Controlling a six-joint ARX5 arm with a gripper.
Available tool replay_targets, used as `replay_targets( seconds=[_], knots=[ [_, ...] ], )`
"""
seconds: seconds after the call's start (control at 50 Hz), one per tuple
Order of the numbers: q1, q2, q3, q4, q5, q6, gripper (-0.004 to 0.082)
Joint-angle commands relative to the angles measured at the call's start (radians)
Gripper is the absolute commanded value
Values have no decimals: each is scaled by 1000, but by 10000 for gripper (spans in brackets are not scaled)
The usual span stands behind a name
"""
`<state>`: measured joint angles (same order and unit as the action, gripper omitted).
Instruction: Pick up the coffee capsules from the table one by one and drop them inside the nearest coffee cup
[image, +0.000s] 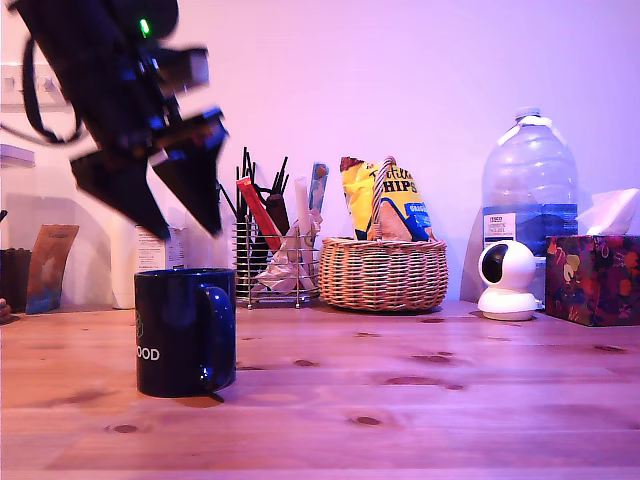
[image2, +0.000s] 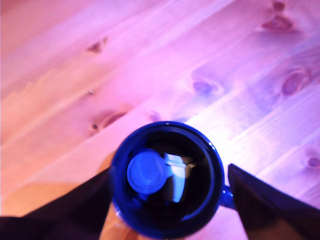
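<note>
The coffee cup (image: 185, 331) stands on the pine table (image: 420, 400), directly under my gripper (image: 183, 222), jaws spread, empty. At two o'clock: wicker basket (image: 383, 273), camera (image: 508, 279). Only my wrist view shows a capsule (image2: 146, 173) inside the cup.

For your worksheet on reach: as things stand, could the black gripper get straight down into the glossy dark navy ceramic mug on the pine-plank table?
Probably yes. The black gripper hangs directly above the glossy dark navy ceramic mug, jaws apart and empty, with nothing between them. The wrist view shows the mouth uncovered, with a round blue capsule inside.
</note>
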<state>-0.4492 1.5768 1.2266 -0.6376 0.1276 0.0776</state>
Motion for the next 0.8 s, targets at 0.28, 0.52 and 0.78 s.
replay_targets(
  seconds=[0.28, 0.52, 0.78],
  knots=[
    [1, -223, -2, -63, -29, -55, -16],
    [13, -402, -162, 31, -93, -70, -16],
    [95, -588, -433, 260, -111, -87, -16]
  ],
)
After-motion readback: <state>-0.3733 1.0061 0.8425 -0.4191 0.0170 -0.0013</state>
